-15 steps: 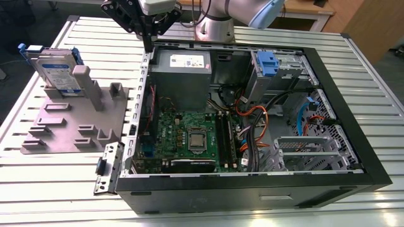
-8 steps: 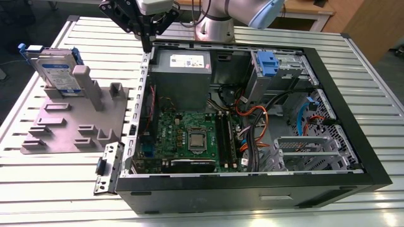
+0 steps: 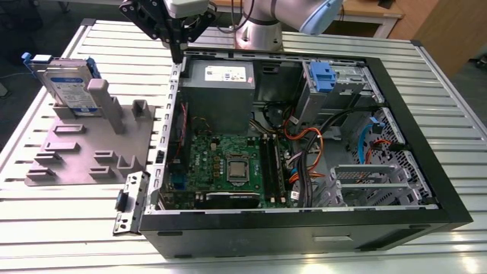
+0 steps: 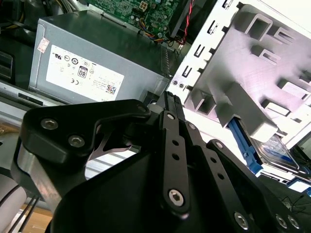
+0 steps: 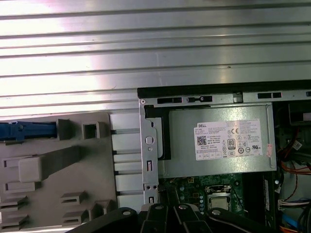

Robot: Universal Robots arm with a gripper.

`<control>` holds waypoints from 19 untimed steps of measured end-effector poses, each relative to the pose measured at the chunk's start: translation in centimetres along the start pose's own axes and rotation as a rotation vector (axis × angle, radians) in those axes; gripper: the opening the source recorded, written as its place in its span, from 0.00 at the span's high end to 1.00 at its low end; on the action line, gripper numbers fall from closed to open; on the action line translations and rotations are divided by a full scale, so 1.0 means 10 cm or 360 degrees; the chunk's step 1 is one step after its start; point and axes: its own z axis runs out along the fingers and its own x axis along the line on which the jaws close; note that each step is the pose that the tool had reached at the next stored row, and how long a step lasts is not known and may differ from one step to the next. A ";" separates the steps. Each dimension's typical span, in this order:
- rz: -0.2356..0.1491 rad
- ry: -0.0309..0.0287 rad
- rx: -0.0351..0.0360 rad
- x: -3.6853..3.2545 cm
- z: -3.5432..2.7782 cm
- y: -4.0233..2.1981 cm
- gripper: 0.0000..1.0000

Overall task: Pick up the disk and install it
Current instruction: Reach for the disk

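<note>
Disk [image 3: 70, 90] upright in grey plate [image 3: 84, 140] slot, beside open case [image 3: 304, 225]; pincer [image 3: 177, 57] pressed together, empty, over case edge.

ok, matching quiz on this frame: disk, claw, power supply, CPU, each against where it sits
Things:
1. disk
2. claw
3. power supply
4. CPU

Places:
A. on the green board inside the case
B. upright on the grey plate, outside the case
C. above the case wall on the exterior view's left, holding nothing
D. grey box with a white label, in a corner of the case

Pairs: 1-B, 2-C, 3-D, 4-A
</note>
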 end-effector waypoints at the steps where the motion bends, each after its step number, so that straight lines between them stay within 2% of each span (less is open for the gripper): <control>1: 0.0000 0.00000 0.0000 0.000 0.000 0.000 0.89; 4: 0.0000 0.00004 0.0000 0.008 0.000 -0.001 0.89; 8: 0.0000 -0.00001 0.0000 0.078 0.002 -0.005 0.89; 13: 0.0000 0.00000 0.0000 0.083 0.002 -0.005 0.89; 17: 0.0000 0.00000 0.0000 0.200 0.002 -0.005 0.89; 19: 0.0000 -0.00001 0.0000 0.217 0.002 -0.005 0.89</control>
